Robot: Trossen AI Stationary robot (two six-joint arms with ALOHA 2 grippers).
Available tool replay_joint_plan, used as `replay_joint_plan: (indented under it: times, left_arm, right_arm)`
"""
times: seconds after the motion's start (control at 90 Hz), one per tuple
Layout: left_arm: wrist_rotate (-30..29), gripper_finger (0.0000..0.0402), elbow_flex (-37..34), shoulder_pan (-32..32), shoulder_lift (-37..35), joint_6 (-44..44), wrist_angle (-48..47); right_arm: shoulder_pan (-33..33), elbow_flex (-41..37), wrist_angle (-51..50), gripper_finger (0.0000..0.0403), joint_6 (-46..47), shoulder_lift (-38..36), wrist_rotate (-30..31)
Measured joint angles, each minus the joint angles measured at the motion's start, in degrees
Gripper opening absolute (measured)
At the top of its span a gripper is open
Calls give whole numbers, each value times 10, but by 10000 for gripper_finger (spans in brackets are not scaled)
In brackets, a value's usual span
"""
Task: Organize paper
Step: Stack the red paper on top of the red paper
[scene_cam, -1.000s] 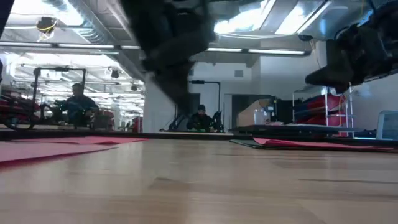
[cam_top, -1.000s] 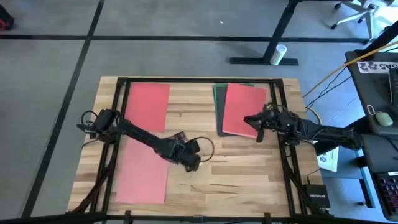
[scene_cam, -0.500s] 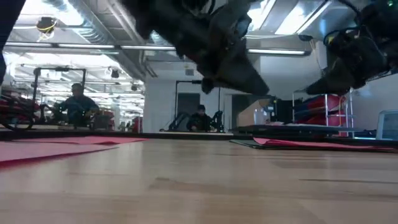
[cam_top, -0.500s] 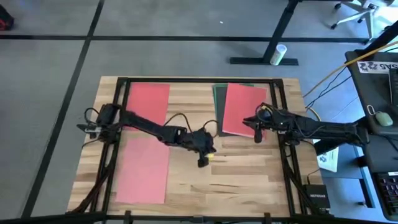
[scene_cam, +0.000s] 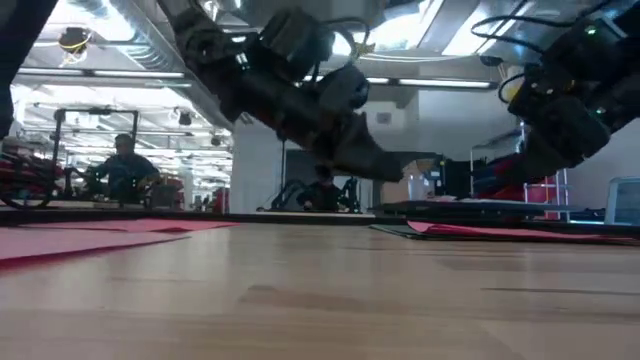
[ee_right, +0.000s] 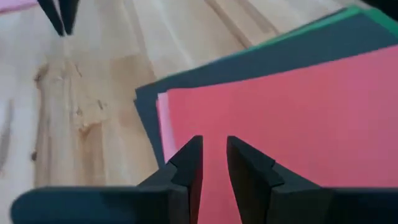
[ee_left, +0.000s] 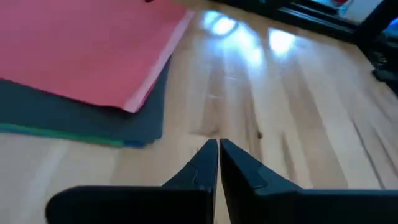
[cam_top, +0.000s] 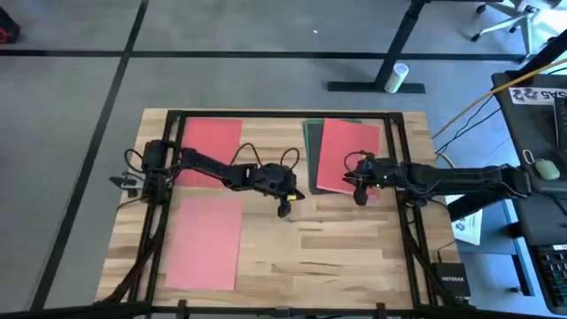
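You are between sheets: left claw (cam_top: 284, 211) pressed together beside the stack (cam_top: 341, 155), right claw (cam_top: 360, 197) slightly spread over it; next, pinch its red top sheet (ee_right: 298, 118).

matt paper (cam_top: 347, 155) on a smooth, slightly glossy wood table (cam_top: 337, 257) (visible plank grain).

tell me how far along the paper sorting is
Partly done: a stack of red, pink, dark grey and green sheets sits far right. Neither gripper holds paper; the right gripper hovers over the stack, the left gripper is mid-table. Two red sheets remain apart.
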Motion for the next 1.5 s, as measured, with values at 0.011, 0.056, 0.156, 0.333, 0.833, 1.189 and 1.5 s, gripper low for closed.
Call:
replay_joint_plan:
  times: [0.011, 0.056, 0.156, 0.333, 0.833, 1.189, 1.5]
  left_arm:
    - [6, 0, 0, 1, 0, 2, 2]
    - [28, 0, 0, 6, 0, 12, 9]
    - [73, 0, 0, 21, 0, 19, 33]
    - [133, 0, -36, 49, 0, -18, 159]
    - [93, 0, -161, 73, 0, -80, 355]
    - [79, 0, -161, 77, 0, -66, 357]
    - [77, 0, -161, 77, 0, -59, 355]
  right_arm:
    - [0, 5, 1, 63, 0, 9, 2]
    - [0, 25, 3, 63, 0, 43, 10]
    - [0, 76, 1, 63, -6, 123, 8]
    - [5, 161, -9, 63, -30, 256, -32]
    - [73, 305, -153, 79, -39, 415, 57]
    - [72, 308, -166, 166, -6, 424, 77]
    - [72, 308, -160, 164, 0, 476, 84]
